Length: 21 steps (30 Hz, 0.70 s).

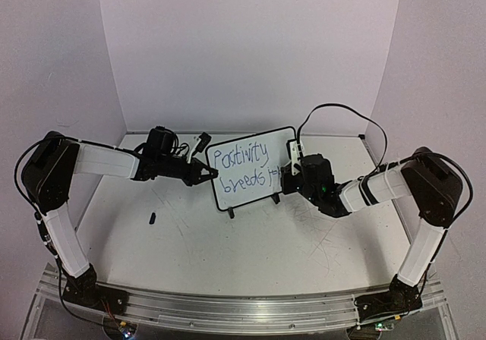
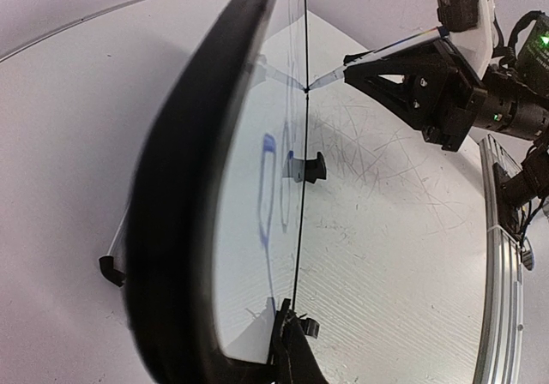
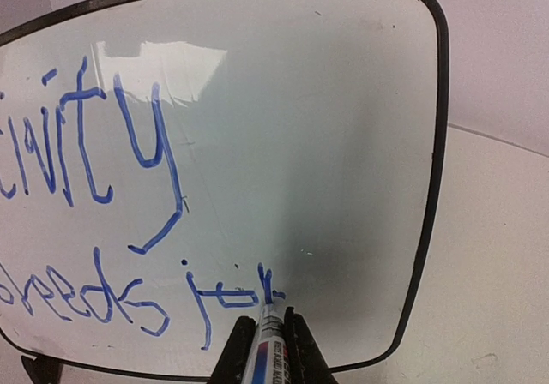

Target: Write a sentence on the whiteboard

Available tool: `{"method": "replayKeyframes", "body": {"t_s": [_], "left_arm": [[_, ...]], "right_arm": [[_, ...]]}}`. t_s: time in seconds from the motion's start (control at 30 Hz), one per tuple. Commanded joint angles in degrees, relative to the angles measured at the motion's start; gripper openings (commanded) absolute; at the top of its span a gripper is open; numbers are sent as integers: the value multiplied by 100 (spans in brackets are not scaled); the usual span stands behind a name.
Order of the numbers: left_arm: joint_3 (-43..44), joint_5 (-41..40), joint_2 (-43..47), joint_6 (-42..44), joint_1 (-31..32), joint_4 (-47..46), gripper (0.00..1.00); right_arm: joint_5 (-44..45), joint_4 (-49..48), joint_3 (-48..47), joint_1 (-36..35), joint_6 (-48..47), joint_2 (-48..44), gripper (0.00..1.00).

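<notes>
The whiteboard (image 1: 282,139) stands on its two black feet at mid-table, tilted to face the arms. The sentence (image 1: 241,165) is in blue on two lines, "Positivity" over "breeds jo", with a part-drawn last letter. My left gripper (image 1: 203,174) is shut on the board's left edge; in the left wrist view the frame (image 2: 184,195) runs edge-on above my gripper (image 2: 290,333). My right gripper (image 1: 285,174) is shut on a blue marker (image 3: 268,345). Its tip touches the board at the end of the writing (image 3: 129,161), low on the whiteboard (image 3: 343,127).
A small black cap-like piece (image 1: 152,218) lies on the table at front left of the board. The white tabletop (image 1: 250,241) is scuffed. White walls close in the back and sides. The right arm's cable (image 1: 342,112) loops above the board's right end.
</notes>
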State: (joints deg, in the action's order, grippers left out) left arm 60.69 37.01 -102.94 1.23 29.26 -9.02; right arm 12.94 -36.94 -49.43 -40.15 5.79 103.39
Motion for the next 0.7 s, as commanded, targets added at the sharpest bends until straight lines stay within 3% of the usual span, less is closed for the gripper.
{"method": "replayKeyframes", "body": {"t_s": [0.0, 0.67], "left_arm": [[-32, -1541, -215, 740, -175, 519, 0], [5, -1469, -279, 782, -166, 564, 0]], "right_arm": [[221, -102, -119, 114, -68, 220, 0], [112, -129, -459, 241, -332, 58, 0]]}}
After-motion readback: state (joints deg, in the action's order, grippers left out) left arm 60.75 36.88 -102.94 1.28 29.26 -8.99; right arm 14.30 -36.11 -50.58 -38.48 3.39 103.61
